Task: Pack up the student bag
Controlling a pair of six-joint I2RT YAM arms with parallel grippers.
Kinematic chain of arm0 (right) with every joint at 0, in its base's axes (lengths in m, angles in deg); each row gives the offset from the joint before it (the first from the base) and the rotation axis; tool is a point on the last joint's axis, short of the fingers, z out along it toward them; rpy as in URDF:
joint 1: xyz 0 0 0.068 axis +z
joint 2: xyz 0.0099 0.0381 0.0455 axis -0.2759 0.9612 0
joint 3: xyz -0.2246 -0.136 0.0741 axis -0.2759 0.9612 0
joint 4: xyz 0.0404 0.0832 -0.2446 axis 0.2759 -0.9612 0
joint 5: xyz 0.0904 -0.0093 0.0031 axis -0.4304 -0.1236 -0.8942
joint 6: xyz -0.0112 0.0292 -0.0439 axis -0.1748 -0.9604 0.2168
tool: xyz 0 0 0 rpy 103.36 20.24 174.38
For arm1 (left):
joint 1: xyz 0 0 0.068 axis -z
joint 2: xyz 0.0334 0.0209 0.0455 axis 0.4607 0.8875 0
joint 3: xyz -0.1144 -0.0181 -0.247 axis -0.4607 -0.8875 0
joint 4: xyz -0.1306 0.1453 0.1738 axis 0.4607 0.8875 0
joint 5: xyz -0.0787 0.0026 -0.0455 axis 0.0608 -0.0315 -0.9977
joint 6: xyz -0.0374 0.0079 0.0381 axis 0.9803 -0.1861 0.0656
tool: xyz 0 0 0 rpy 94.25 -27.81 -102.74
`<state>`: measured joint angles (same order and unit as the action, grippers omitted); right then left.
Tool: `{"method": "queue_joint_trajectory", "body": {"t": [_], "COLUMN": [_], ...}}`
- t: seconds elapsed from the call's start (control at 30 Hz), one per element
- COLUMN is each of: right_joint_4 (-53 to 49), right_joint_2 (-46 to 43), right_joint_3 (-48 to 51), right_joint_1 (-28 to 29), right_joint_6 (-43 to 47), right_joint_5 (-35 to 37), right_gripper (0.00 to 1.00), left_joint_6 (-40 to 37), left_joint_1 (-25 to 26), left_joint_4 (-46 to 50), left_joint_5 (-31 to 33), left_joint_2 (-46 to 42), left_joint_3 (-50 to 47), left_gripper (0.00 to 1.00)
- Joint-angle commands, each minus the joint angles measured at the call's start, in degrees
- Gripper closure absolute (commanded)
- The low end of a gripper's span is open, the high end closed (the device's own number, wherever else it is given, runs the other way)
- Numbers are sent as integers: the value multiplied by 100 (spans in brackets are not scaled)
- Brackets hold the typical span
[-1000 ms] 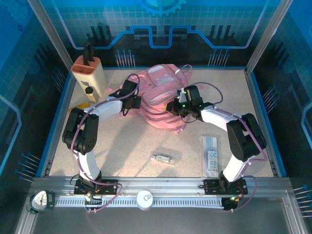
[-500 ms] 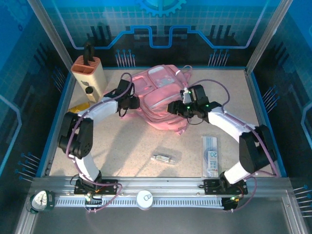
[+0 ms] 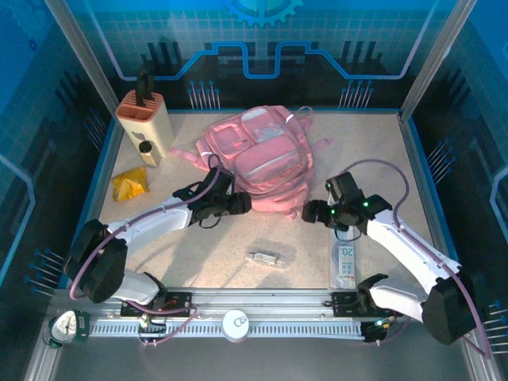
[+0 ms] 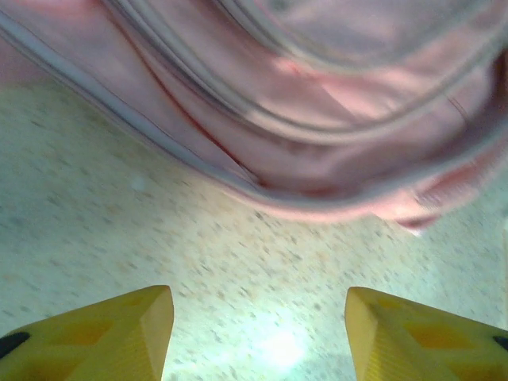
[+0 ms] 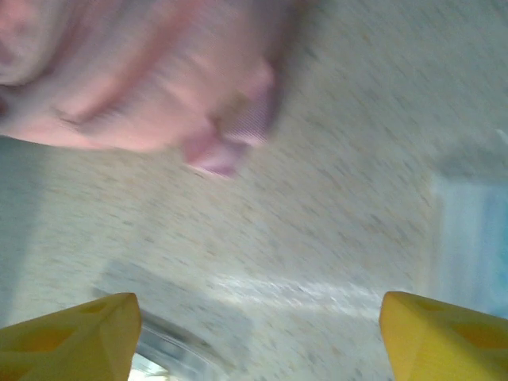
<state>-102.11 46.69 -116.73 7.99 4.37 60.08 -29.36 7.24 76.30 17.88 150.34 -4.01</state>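
Lying in the upper centre of the frame, the large soft pink fabric backpack [image 3: 258, 155] is sprawling flat on the speckled desk [image 3: 190, 258]. The left hand [image 3: 242, 204] is hovering beside its lower-left edge and the right hand [image 3: 309, 213] near its lower-right corner, both gaping wide and holding nothing. It's looking floppy and light, so I'm judging a strap or seam edge the best hold.

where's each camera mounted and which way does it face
Top external: above and behind the robot, looking down on table and student bag; left arm and right arm show.
Left wrist: on the left arm, facing the bag's edge; left gripper open.
Right wrist: on the right arm, facing a bag corner; right gripper open.
All three share the bag.
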Motion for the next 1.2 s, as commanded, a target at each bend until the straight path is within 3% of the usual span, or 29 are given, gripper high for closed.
{"method": "queue_joint_trajectory", "body": {"t": [0.0, 0.2, 0.6, 0.9, 1.17], "right_joint_4": [-525, 72, 1685, 3397, 3064], "right_joint_2": [-330, -264, 636, 1308, 1224], "right_joint_3": [493, 1136, 1314, 887, 588], "right_joint_1": [70, 78, 294, 522, 372], "right_joint_6": [-521, -785, -1076, -1502, -1198], "right_joint_5": [472, 334, -173, -411, -473], "right_gripper": [16, 9, 2, 7, 12], "left_joint_6": [618, 981, 1074, 1112, 1180], "left_joint_1": [275, 607, 733, 742, 824], "left_joint_4": [-299, -733, -862, -778, -703], "left_joint_5": [102, 97, 151, 215, 242], "left_joint_2": [-375, -496, -244, -267, -376], "left_joint_3": [-237, -594, -516, -481, -434], "left_gripper": [40, 38, 39, 41, 42]}}
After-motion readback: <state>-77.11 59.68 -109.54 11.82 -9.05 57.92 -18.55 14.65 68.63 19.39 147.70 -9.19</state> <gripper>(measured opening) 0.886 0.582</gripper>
